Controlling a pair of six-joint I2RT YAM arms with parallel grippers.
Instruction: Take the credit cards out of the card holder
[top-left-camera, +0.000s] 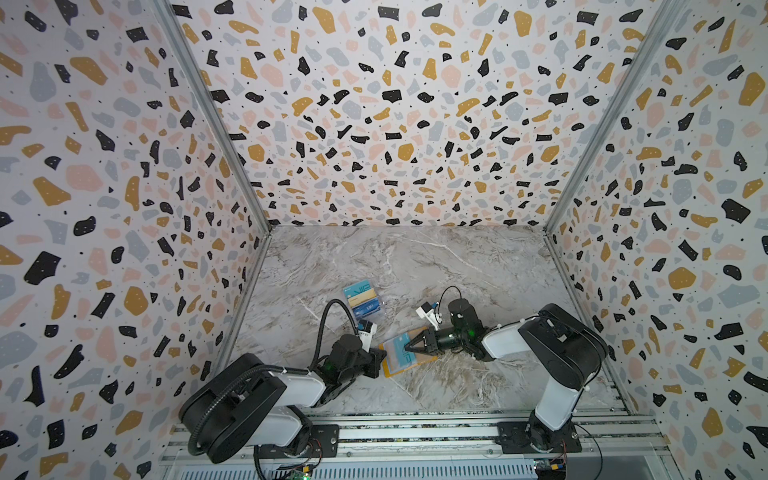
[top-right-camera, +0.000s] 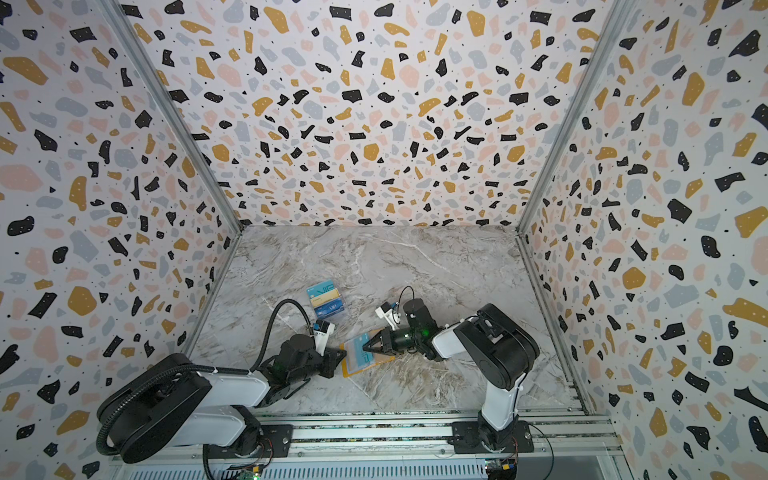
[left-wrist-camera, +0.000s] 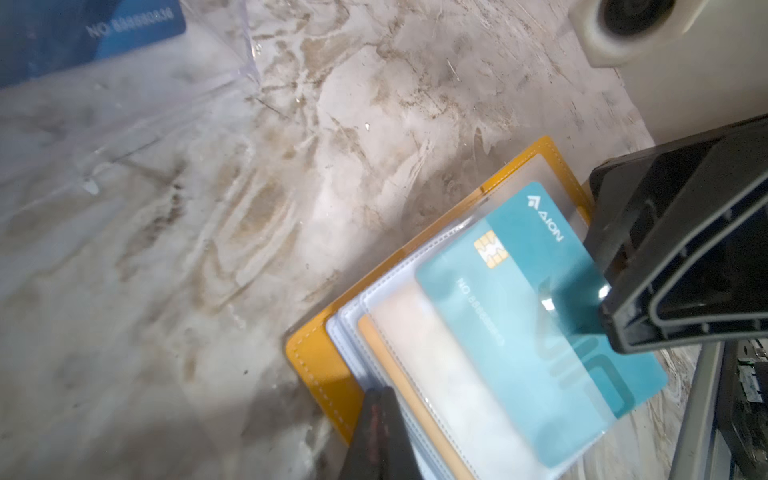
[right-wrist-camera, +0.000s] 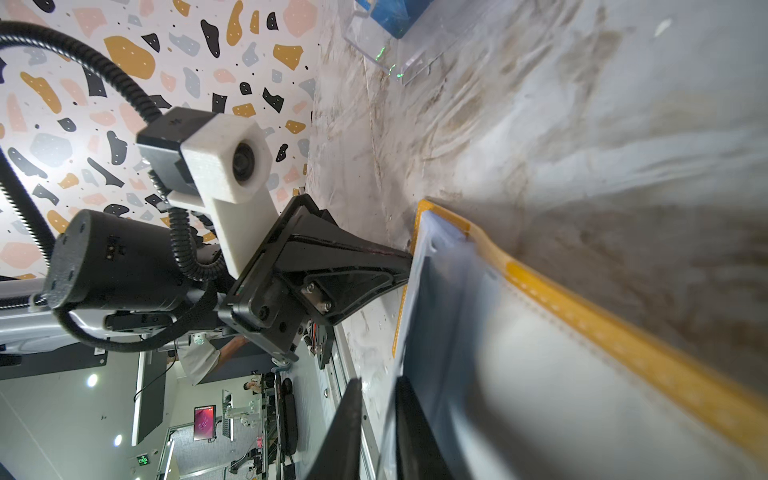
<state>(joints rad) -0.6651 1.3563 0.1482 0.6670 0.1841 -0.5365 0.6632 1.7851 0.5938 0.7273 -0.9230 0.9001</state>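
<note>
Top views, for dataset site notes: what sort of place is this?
Probably a lab robot test booth: terrazzo-print walls box in a marble-look tabletop, two arms stand on an aluminium rail, and the right wrist view shows a workroom beyond.

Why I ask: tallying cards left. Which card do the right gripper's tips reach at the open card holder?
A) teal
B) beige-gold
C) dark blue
A: the right gripper is over the teal card lying on the yellow card holder.

A robotics lab: patterned booth walls (top-left-camera: 104, 187), an aluminium mounting rail (top-left-camera: 415, 434), a lit monitor (right-wrist-camera: 204, 423) in the room beyond.
</note>
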